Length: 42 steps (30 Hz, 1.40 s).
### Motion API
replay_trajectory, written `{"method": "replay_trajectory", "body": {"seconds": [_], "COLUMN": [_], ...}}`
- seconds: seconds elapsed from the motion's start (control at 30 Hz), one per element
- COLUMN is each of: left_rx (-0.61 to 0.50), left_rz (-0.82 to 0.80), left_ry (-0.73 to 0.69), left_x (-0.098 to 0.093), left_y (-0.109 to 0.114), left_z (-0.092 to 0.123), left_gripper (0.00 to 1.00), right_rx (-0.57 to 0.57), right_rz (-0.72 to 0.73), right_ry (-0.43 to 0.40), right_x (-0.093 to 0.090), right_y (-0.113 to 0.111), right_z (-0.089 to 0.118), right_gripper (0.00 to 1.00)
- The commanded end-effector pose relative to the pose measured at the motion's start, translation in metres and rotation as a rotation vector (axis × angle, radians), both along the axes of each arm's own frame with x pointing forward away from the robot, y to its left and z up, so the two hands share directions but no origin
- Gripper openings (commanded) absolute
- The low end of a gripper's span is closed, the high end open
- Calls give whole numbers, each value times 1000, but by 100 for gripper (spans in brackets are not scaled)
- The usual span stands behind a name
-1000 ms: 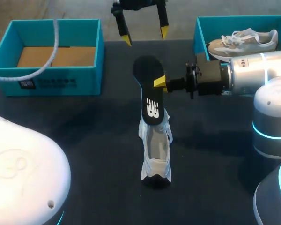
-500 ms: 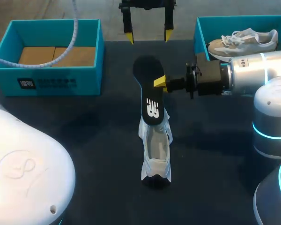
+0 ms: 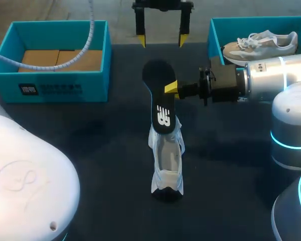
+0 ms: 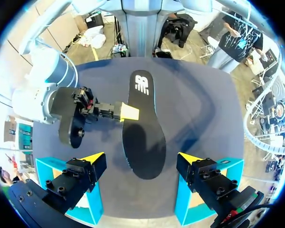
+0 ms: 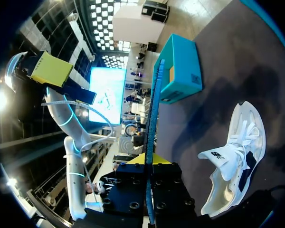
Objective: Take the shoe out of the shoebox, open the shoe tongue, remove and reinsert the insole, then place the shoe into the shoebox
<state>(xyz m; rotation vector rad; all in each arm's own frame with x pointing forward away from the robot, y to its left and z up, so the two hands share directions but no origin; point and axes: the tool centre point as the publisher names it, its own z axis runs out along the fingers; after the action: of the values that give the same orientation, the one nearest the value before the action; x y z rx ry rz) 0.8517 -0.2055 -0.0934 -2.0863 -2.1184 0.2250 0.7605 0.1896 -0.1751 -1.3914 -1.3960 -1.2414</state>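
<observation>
A black insole [image 3: 160, 100] hangs above the table, my right gripper [image 3: 171, 89] shut on its edge from the right. In the right wrist view the insole [image 5: 153, 118] stands edge-on between the fingers of that gripper [image 5: 149, 164]. Below it the white shoe [image 3: 166, 160] [image 5: 232, 161] lies on the dark table, tongue pulled open; it lies beside the right gripper. My left gripper [image 3: 161, 40] hovers open at the table's far edge, beyond the insole and empty. From the left wrist the insole [image 4: 142, 128] sits ahead of its spread fingers [image 4: 92, 159].
A teal shoebox [image 3: 55, 88] holding cardboard stands at the back left. Another teal box [image 3: 215, 30] at the back right holds a beige sneaker [image 3: 261, 42]. A white cable [image 3: 65, 63] from my left arm droops over the left box.
My left gripper has shifted slightly right and levelled out above the far edge, its cable swinging with it. The right gripper, insole and shoe have stayed put.
</observation>
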Motion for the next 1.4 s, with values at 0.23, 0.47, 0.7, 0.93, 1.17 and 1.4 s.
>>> {"method": "replay_trajectory", "body": {"seconds": [0.23, 0.47, 0.7, 0.93, 1.17, 1.4], "left_rx": [-65, -151, -257, -344, -420, -541], "left_rz": [22, 31, 44, 64, 92, 129], "left_ry": [-3, -18, -33, -40, -47, -122], "left_x": [0, -5, -10, -15, -20, -27], "left_y": [11, 21, 31, 40, 50, 56], "left_z": [-1, -1, -2, -9, -16, -21], "left_gripper": [100, 100, 100, 100, 100, 100], "right_rx": [-1, -1, -1, -1, -1, -1], "right_rz": [-1, -1, -1, -1, -1, -1], "right_ry": [0, 0, 0, 0, 0, 0], "right_x": [0, 0, 0, 0, 0, 0], "right_y": [2, 2, 2, 2, 2, 2], "right_z": [0, 0, 0, 0, 0, 0], "right_gripper": [0, 0, 0, 0, 0, 0]}}
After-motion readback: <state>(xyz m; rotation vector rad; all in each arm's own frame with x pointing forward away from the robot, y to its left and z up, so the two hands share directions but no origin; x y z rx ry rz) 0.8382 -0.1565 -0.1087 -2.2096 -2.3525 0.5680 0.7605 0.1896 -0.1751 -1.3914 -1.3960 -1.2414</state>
